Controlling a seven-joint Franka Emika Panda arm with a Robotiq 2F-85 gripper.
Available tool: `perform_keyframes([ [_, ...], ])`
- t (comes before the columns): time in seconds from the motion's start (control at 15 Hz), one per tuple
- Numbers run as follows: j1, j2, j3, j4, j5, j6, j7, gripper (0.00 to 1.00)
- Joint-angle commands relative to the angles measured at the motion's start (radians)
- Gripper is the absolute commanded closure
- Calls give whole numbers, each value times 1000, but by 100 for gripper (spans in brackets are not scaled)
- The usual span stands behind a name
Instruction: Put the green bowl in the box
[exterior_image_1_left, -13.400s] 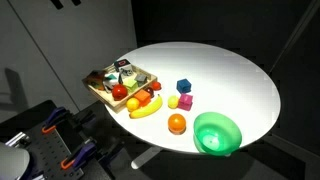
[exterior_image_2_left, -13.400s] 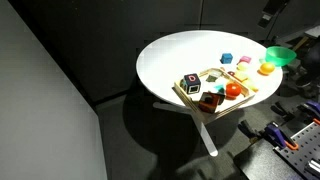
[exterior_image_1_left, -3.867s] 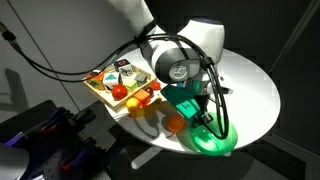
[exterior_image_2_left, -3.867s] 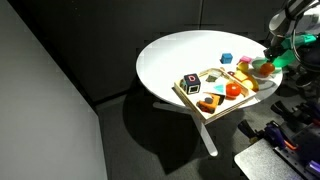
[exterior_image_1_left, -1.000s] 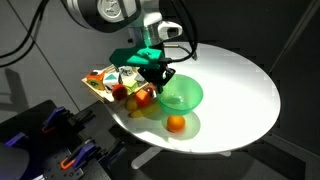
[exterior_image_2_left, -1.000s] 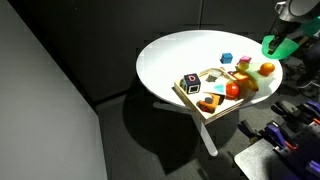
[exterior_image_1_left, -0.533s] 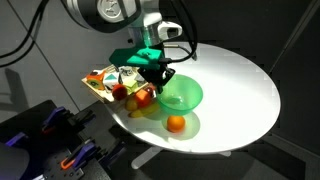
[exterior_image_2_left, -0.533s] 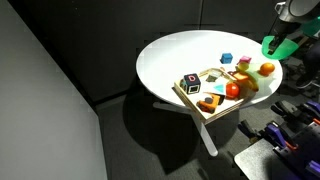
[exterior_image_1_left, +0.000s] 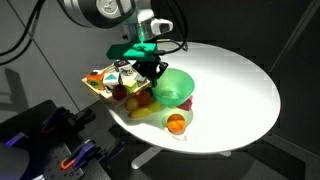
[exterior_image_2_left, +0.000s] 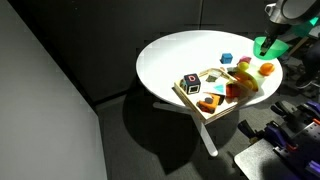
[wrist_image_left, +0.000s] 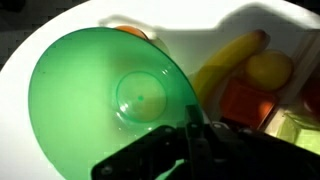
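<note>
Pinching the rim of the bowl (exterior_image_1_left: 175, 87), the fingers (exterior_image_1_left: 152, 68) are closing narrowly on its near edge, one inside and one outside, as the wrist view shows, and the bowl is hanging tilted from that single grip. It appears to be riding clear of the table (exterior_image_1_left: 240, 80), just beside the box (exterior_image_1_left: 97, 93) and not yet over it, with its shadow falling on the loose fruit below. The trouble ahead is lying mostly in the box itself: it is already holding a crowd of toys, so the bowl is likely finding no flat floor to sit on, and if it is let go while resting on those pieces or on the low wall it may be tipping back out onto the table. The grip is also looking risky, since glossy plastic held at one point of the rim may be swivelling or sliding between the fingers during the carry. A low pass could be sweeping the banana (wrist_image_left: 228, 62) or the orange (exterior_image_1_left: 177, 123), and the orange is sitting near the table edge, where a nudge might be rolling it off.
</note>
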Motion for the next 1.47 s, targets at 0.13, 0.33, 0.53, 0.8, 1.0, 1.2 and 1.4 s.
perform_keyframes([
  [0.13,61,-32,26,-30,-128,17,70,99],
  [0.33,95,-34,40,-35,-223,13,127,98],
  [0.53,127,-41,55,-46,-303,12,182,99],
  [0.8,158,-57,78,-68,-376,11,227,98],
  [1.0,172,-67,100,-86,-382,13,225,98],
  [1.2,184,-70,125,-109,-351,24,202,98],
  [1.4,196,-66,148,-128,-329,49,190,98],
])
